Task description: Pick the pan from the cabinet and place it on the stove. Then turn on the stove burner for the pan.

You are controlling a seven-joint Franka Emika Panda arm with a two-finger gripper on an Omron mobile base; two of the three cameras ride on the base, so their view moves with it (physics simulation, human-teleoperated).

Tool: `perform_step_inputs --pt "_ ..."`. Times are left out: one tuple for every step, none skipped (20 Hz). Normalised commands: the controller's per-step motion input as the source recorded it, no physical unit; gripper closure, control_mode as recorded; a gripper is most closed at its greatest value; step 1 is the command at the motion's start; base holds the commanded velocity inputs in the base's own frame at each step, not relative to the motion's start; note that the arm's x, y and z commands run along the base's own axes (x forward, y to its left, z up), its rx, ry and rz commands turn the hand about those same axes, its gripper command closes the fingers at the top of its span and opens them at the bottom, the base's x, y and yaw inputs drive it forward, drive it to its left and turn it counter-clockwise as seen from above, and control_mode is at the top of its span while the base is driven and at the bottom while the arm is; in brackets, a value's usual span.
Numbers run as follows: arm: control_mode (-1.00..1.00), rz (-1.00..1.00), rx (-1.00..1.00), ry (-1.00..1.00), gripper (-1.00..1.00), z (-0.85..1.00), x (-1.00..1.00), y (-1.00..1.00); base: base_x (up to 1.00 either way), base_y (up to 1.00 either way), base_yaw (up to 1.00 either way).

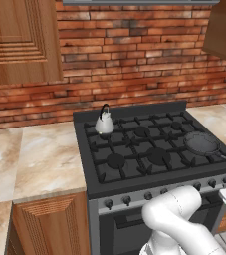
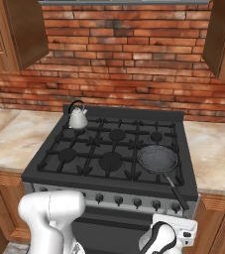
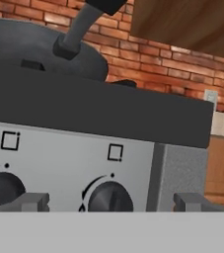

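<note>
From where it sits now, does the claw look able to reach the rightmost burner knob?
Probably yes. The open claw faces the rightmost knob, which sits between its fingertips with nothing in between.

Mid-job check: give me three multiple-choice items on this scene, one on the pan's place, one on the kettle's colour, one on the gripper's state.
1. The pan sits:
A. on the stove's front right burner
B. inside a cabinet
C. on the counter
2. The kettle is:
A. red
B. silver
C. black
3. The gripper is:
A. shut on the pan's handle
B. shut on a knob
C. open before a knob

Key: 1 A, pan rests on that grate; 2 B, pale metal body; 3 C, fingertips stand wide apart, either side of the knob.
</note>
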Motion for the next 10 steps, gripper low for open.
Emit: perform_step_inputs --pt "-1.00 0.00 -0.01 0.00 -1.00 -0.02 0.08 0.00 0.00 0.00 0.00" --pt "-1.00 0.00 -0.01 0.00 -1.00 -0.03 0.08 0.00 0.00 0.00 0.00" --pt "-1.00 0.00 -0.01 0.00 -1.00 -0.04 0.07 0.00 0.00 0.00 0.00" --pt "-1.00 0.00 -0.01 0.00 -1.00 -0.05 0.08 0.00 0.00 0.00 0.00" --pt "-1.00 0.00 -0.01 0.00 -1.00 -0.04 0.09 0.00 0.00 0.00 0.00" --pt "-1.00 0.00 -0.01 0.00 -1.00 -0.06 0.10 0.00 0.00 0.00 0.00" --pt "-1.00 0.00 -0.02 0.00 -1.00 -0.06 0.11 0.00 0.00 0.00 0.00" --pt "-1.00 0.00 -0.01 0.00 -1.00 -0.06 0.13 0.00 0.00 0.00 0.00" --pt "-1.00 0.00 -0.02 0.00 -1.00 -0.10 0.12 0.00 0.00 0.00 0.00" --pt "-1.00 0.00 -0.02 0.00 -1.00 -0.11 0.13 0.00 0.00 0.00 0.00"
